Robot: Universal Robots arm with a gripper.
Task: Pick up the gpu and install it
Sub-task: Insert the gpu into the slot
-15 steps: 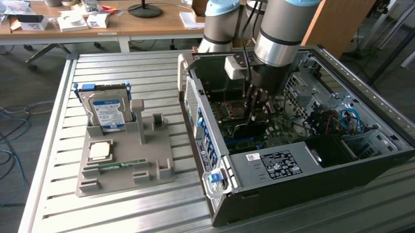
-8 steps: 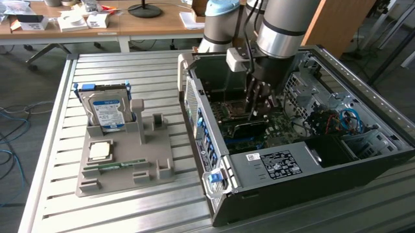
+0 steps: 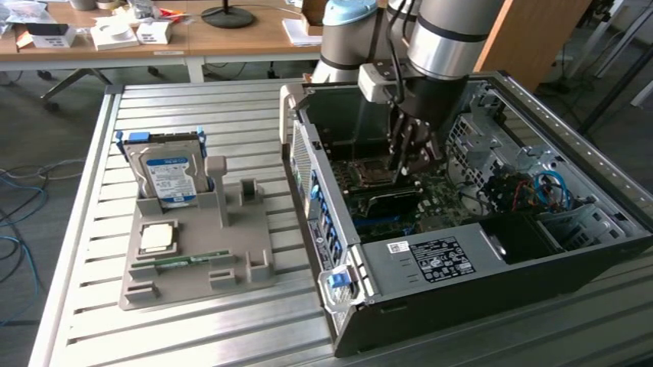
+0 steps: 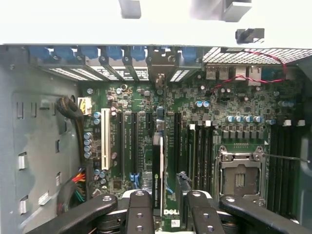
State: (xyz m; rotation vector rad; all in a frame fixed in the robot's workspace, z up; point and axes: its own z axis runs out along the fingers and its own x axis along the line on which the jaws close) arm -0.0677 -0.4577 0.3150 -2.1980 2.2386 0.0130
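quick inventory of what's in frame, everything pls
computer case: 1, black, open, exterior view's right
motherboard: 1, green, inside the case
gpu: 1, thin card seen edge-on, upright in a motherboard slot between the gripper fingers
CPU socket: 1, silver, on the motherboard
parts holder: 1, grey, exterior view's left
hard drive: 1, blue and white label, blue frame, upright in the holder
processor chip: 1, pale, flat on the holder
memory strip: 1, green, flat on the holder
gripper: 1, black, inside the case, around the gpu
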